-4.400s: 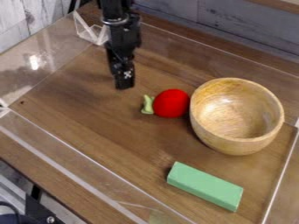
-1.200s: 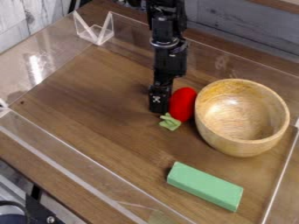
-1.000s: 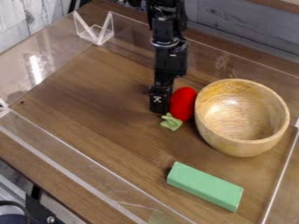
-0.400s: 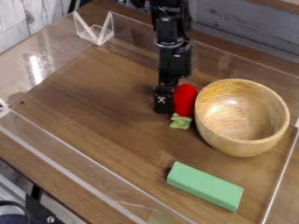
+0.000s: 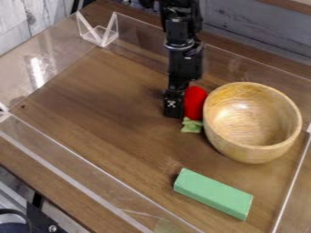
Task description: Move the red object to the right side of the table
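Observation:
The red object [image 5: 195, 97] is a small ball on the dark wooden table [image 5: 97, 109], touching the left rim of the wooden bowl. Its green stem piece [image 5: 191, 126] lies just in front of it. My gripper [image 5: 176, 103] points straight down on a black arm and stands low at the ball's left side, with one black finger [image 5: 172, 103] right against it. The jaws look closed; no finger shows on the ball's far side.
A large wooden bowl [image 5: 250, 155] fills the table's right side. A flat green block [image 5: 213, 193] lies near the front right. Low clear acrylic walls edge the table, and a clear stand [image 5: 97, 30] sits at the back left.
The gripper came from the back left down beside the red object. Ball, stem piece and gripper have since crept right, up against the bowl.

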`<state>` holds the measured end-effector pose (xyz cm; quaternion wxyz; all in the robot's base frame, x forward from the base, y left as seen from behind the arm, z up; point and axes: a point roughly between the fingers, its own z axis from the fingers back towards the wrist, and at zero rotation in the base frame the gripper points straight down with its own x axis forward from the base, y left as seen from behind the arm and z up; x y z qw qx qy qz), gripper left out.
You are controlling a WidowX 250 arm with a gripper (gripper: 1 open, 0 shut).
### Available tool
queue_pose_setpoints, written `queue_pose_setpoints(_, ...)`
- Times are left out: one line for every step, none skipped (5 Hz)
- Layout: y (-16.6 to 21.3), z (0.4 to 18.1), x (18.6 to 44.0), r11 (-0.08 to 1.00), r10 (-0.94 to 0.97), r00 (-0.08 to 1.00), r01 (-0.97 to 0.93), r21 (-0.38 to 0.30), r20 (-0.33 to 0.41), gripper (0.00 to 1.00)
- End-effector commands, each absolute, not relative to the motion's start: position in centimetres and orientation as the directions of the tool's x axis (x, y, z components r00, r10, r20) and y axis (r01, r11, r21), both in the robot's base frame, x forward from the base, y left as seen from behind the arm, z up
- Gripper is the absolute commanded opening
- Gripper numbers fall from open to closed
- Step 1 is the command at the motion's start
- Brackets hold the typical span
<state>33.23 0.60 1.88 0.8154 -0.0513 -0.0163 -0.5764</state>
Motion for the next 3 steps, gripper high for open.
queue_pose_setpoints(-0.21, 2.82, 34.08, 0.310, -0.944, 0.311, 0.950, -0.026, 0.107, 1.00)
queue_pose_setpoints(-0.47, 2.84, 34.26, 0.306, -0.945, 0.306, 0.952, -0.021, 0.112, 1.00)
queue_pose_setpoints(-0.73, 2.86, 34.43, 0.301, -0.947, 0.301, 0.954, -0.016, 0.116, 1.00)
